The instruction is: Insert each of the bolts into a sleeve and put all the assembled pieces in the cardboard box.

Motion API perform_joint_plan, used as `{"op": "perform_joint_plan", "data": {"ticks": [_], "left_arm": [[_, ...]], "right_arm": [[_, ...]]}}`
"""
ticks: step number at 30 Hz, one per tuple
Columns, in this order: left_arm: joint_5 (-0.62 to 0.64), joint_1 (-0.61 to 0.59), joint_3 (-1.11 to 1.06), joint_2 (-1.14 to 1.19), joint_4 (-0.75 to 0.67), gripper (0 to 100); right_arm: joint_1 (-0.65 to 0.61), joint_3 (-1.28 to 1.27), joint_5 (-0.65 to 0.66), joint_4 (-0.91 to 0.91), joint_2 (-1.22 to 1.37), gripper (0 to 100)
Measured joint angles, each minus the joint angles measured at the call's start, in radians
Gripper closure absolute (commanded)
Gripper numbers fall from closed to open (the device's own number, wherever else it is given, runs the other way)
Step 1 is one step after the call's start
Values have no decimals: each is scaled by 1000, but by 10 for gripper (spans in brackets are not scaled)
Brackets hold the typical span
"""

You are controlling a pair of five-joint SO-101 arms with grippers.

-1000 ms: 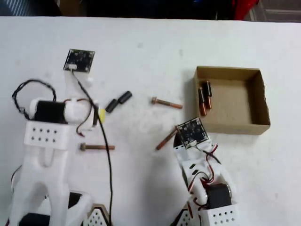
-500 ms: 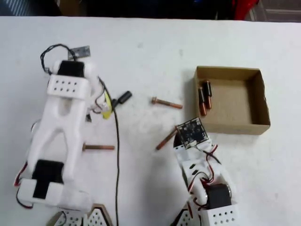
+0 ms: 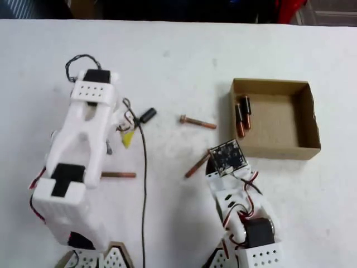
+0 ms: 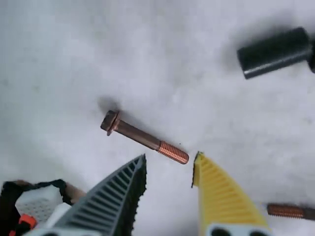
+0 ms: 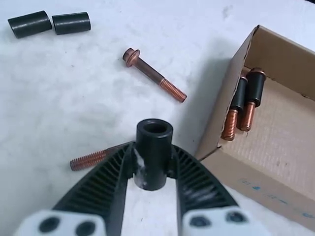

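The right gripper (image 5: 153,147) is clamped on an upright black sleeve (image 5: 152,169) just beside the cardboard box (image 5: 219,113), where two assembled pieces (image 5: 241,105) lie. The left gripper (image 4: 170,167) is spread wide over a bare bolt (image 4: 142,137), seemingly not touching it. Another sleeve (image 4: 275,51) lies nearby.
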State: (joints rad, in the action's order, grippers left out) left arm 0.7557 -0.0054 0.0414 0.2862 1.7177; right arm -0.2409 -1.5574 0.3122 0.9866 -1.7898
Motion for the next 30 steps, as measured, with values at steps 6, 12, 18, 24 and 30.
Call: {"op": "perform_joint_plan", "data": {"ticks": [6,12,18,24,30], "left_arm": [[114,-51,0,61,17,819],[75,-64,0,63,17,819],[64,-64,-41,-8,17,819],[64,-64,-160,-264,17,819],[43,-64,-385,-436,6,819]], "right_arm": [[0,0,0,0,0,981],[0,0,0,0,0,981],[0,0,0,0,0,981],[0,0,0,0,0,981],[0,0,0,0,0,981]]}}
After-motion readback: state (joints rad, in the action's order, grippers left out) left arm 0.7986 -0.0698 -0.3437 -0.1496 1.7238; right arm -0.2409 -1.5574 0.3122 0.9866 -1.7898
